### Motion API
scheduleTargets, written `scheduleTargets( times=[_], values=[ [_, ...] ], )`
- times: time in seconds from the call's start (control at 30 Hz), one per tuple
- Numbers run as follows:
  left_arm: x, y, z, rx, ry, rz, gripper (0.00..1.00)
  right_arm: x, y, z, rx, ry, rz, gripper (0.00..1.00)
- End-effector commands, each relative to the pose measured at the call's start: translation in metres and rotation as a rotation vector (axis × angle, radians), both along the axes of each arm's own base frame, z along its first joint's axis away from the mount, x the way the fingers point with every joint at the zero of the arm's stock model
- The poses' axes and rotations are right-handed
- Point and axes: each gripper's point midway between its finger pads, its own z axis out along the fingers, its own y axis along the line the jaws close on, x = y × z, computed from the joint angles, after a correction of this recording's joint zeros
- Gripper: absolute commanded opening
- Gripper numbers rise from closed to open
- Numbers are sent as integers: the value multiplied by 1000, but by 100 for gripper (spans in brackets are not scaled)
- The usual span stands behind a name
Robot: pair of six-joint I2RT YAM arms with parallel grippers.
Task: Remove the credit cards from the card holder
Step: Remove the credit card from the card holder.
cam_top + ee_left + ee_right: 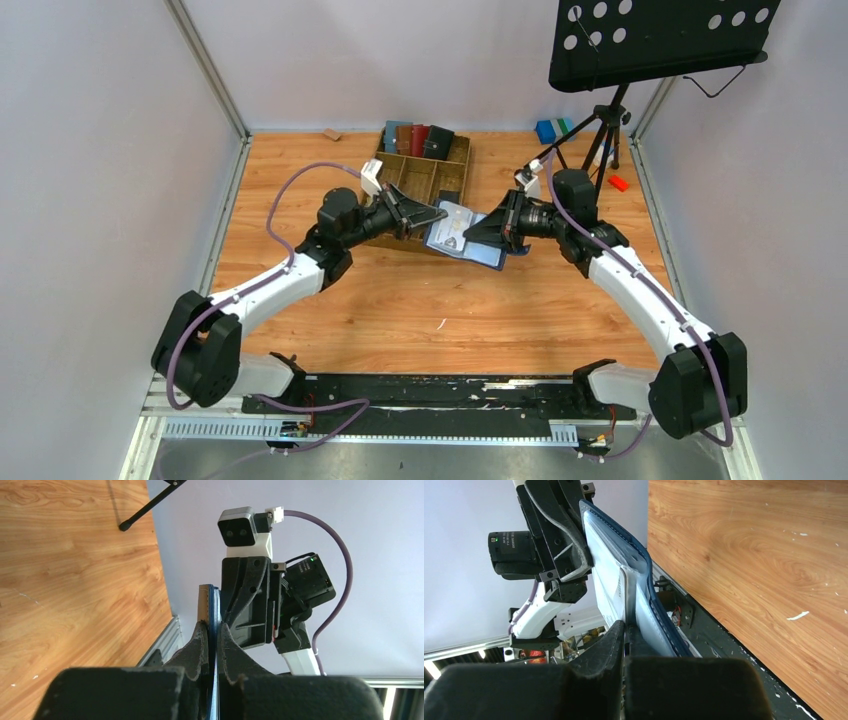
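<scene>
Nothing legible anywhere. Small white lettering on the black housing (pixel 510 542) of the left arm, next to a green light: too small to read. Dark print on the credit card (pixel 608 582) inside the open card holder (pixel 659 612): blurred. Faint marking on the right arm's black module (pixel 312 576): unreadable.

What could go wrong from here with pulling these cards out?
The right gripper seems to pinch the white card near its edge, so it may slip, or drag the clear pocket along. The left gripper holds the card holder by one rim in mid-air; a hard pull could yank it free.
</scene>
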Motion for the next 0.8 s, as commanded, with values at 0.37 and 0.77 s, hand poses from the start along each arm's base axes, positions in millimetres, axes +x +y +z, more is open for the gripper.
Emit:
scheduleTargets(
  times=[0.37,0.77],
  values=[
    [-62,-41,-24,-122,68,-368,7,11,10,5,-25,-143,38,0],
    [-52,-23,-18,-165,46,-311,32,-11,-14,-40,-117,3,21,0]
  ],
)
